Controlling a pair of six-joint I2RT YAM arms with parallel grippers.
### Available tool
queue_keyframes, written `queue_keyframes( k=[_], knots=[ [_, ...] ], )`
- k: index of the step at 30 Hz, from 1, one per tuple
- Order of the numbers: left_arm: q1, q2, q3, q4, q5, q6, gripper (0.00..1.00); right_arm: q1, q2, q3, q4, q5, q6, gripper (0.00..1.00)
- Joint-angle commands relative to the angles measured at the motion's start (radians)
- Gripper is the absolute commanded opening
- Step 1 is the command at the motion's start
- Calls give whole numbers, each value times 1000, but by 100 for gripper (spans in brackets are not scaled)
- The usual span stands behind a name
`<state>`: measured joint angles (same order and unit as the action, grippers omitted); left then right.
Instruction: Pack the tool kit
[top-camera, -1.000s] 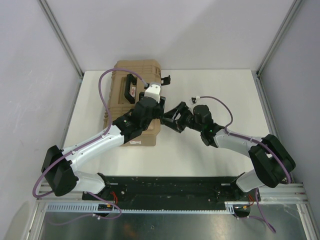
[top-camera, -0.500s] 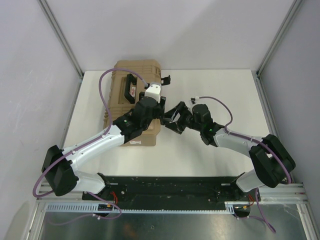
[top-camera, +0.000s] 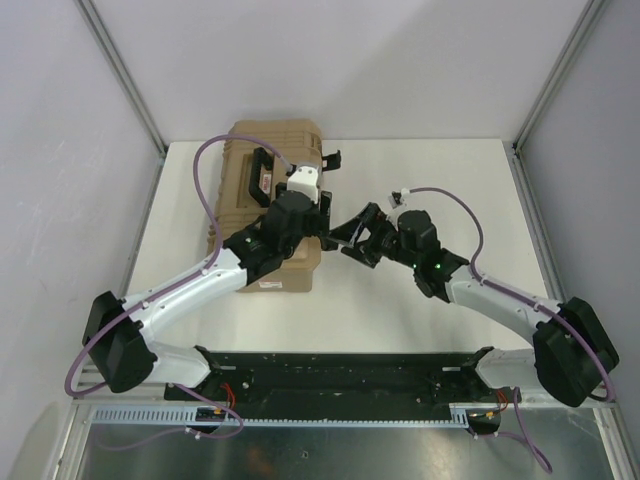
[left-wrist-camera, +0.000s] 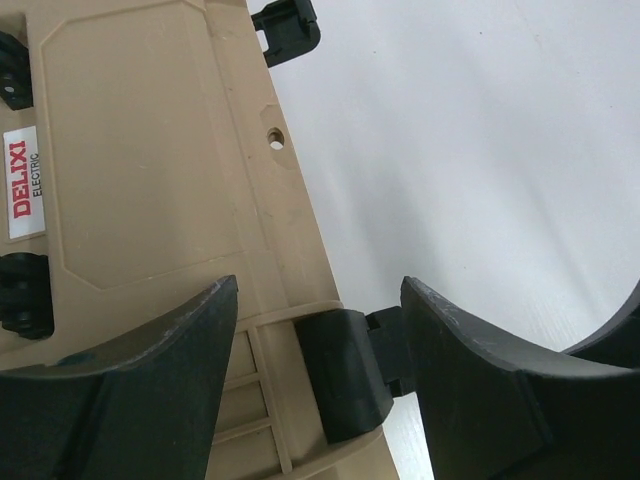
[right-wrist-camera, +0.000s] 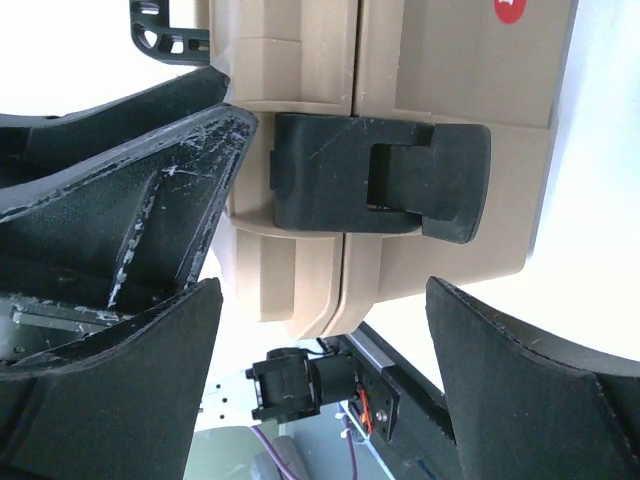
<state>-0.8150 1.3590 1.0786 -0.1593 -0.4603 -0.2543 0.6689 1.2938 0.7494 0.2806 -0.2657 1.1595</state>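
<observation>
Lying at about 10 o'clock on the white tabletop (top-camera: 420, 300), the tool kit (top-camera: 280, 137) is a tan ribbed box with its lid down, its black handle (top-camera: 262, 160) on top and its far end reaching past the tabletop's rear edge; a red-and-white label (left-wrist-camera: 22, 182) sits beside the handle mounts. The left gripper (left-wrist-camera: 318, 300) hangs over the box's 3 o'clock side, jaws spread, with a black latch (left-wrist-camera: 340, 375) lying between the fingers; whether either finger touches it I cannot tell. Another latch (left-wrist-camera: 287, 22), toward 12 o'clock along the same edge, sticks out from the box over the tabletop. The right gripper (right-wrist-camera: 322, 300) faces that same side from 3 o'clock, jaws wide apart and holding nothing; in its wrist view a latch (right-wrist-camera: 380, 185) lies flat across the seam between lid and base, just beyond the fingertips.
</observation>
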Motion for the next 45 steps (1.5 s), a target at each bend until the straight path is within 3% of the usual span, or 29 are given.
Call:
queue_keyframes(
  k=[1,11,25,36,45],
  knots=[
    [13,58,-52,-341,107,-86,72,13,-82,5,-4,62,-67,87],
    [81,-34,49,-372,132,-113,72,-12,-22,5,64,52,-115,63],
    [119,-49,26,-375,198,-118,70,-22,132,58,120,40,-175,70],
    [119,-51,-22,-375,222,-124,68,-21,60,87,-12,148,-243,66],
    [120,-42,-29,-375,223,-123,68,-23,92,100,60,70,-229,68]
  ],
)
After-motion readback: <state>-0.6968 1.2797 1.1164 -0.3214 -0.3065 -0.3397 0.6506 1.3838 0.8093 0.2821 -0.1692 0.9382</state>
